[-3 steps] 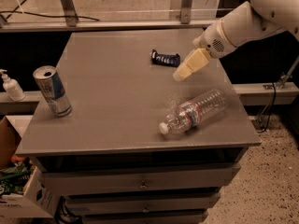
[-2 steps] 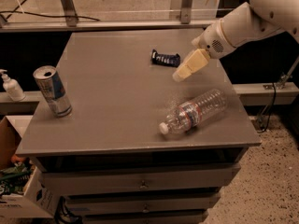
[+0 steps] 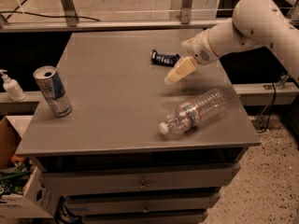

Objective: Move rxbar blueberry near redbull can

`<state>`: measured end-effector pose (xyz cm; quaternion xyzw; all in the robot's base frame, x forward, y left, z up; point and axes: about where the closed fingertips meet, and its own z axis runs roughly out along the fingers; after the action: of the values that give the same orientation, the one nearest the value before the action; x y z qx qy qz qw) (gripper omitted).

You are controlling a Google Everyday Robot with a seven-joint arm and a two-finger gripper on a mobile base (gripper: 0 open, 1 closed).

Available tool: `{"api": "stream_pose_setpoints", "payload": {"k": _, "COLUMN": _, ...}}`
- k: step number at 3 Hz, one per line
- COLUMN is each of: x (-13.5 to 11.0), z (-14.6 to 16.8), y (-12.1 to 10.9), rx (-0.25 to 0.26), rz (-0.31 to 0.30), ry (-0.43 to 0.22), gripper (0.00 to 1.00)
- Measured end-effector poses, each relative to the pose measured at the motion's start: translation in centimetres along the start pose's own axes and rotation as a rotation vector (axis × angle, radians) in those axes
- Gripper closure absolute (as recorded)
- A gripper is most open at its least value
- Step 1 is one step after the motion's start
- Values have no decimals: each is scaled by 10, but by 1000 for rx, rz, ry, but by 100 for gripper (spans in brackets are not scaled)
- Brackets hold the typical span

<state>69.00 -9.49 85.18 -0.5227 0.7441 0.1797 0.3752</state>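
At the front, the grey table (image 3: 117,106) has drawers below its top, and a cardboard box (image 3: 18,204) stands on the floor at its left corner. On the top, near the front right, a clear water bottle (image 3: 194,112) lies on its side with the cap toward the front edge. At the left edge the redbull can (image 3: 52,91) stands a little tilted. Farther back, the gripper (image 3: 171,77) hangs over the table on the white arm (image 3: 233,29) that comes from the right. How far it is open I cannot tell. The rxbar blueberry (image 3: 164,58) lies flat just behind it, well apart from the can. A pump bottle (image 3: 11,86) stands on a ledge at the left.
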Motion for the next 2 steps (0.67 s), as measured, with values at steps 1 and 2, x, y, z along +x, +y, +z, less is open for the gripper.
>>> {"api": "stream_pose_setpoints", "payload": {"k": 1, "x": -3, "z": 22, "y": -23, "rx": 63, "rz": -12, "ry": -17, "gripper": 0}}
{"api": "stream_pose_setpoints", "payload": {"k": 2, "x": -12, "z": 30, "y": -47, "rx": 131, "rz": 17, "ry": -36, "gripper": 0}}
